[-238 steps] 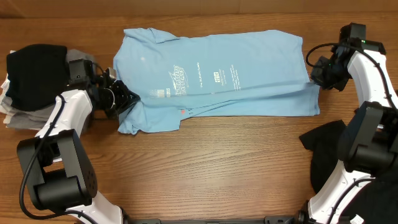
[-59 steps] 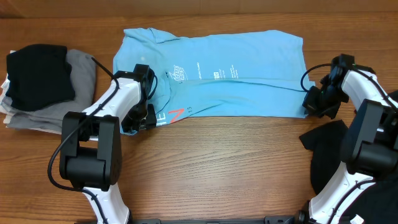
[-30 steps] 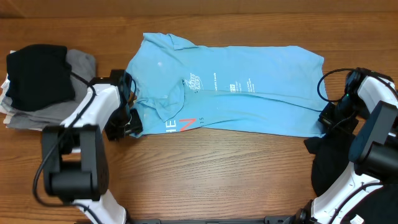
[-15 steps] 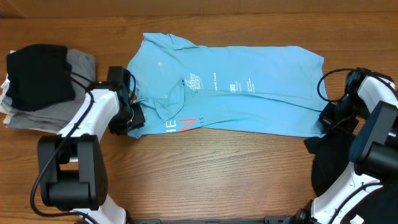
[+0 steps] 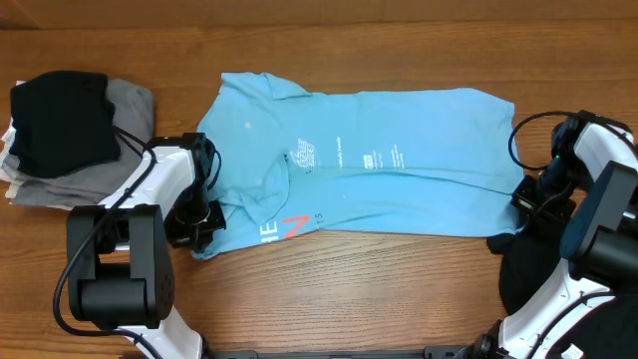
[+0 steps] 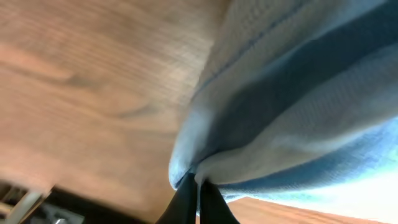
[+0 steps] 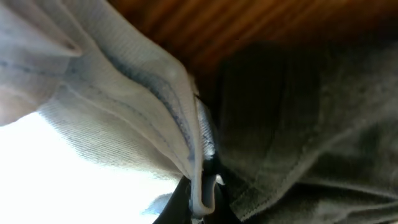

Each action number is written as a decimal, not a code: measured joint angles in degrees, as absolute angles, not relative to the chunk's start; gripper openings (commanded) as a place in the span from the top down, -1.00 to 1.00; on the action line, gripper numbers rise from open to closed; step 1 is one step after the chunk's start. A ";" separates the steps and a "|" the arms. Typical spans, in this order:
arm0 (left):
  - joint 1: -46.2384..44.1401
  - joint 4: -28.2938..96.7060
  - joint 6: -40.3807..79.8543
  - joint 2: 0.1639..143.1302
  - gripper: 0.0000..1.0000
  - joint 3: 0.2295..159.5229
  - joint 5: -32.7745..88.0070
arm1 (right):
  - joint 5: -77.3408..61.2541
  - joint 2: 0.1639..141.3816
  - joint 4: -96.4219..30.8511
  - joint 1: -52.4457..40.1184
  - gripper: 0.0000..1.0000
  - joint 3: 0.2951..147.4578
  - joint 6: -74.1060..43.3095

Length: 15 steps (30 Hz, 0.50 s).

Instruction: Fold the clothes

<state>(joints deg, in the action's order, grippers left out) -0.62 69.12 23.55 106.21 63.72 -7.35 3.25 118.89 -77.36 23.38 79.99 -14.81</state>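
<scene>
Garment stack [image 5: 62, 128] left of T-shirt [image 5: 409, 130]

Matt sky-blue knit T-shirt [image 5: 399, 179], smooth grained wood table [image 5: 349, 289]

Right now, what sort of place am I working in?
Most likely a garment-folding test bench rather than a home laundry. There is a wood-grain table with a sky-blue T-shirt spread across it, and a pile of black and grey garments sits at its left end.
</scene>
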 measured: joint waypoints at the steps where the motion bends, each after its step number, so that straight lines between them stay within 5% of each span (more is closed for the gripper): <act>1: -0.51 69.49 23.68 106.21 0.92 63.70 -8.03 | 3.22 118.89 -77.78 23.46 0.92 79.96 -14.79; 7: 0.89 69.49 23.86 106.19 0.86 63.79 -9.65 | 2.76 118.89 -78.54 23.55 0.87 79.85 -14.81; 8: 1.02 69.52 23.88 106.17 0.64 63.94 -9.72 | 2.70 118.87 -78.43 23.55 0.81 79.85 -14.83; 9: 1.08 69.52 23.90 105.97 0.19 64.23 -9.74 | 2.46 118.76 -78.00 23.53 0.69 79.81 -14.87; 11: 1.15 69.45 23.92 104.66 -0.34 65.23 -10.20 | 2.07 118.08 -77.08 23.55 0.05 79.70 -15.22; 13: 1.17 69.10 24.03 102.69 -0.69 66.37 -10.41 | 1.78 116.97 -76.29 23.59 -0.40 79.70 -14.98; 15: 1.17 68.53 23.88 99.66 -0.89 68.40 -10.66 | 1.69 114.96 -75.40 23.59 -0.43 79.70 -14.90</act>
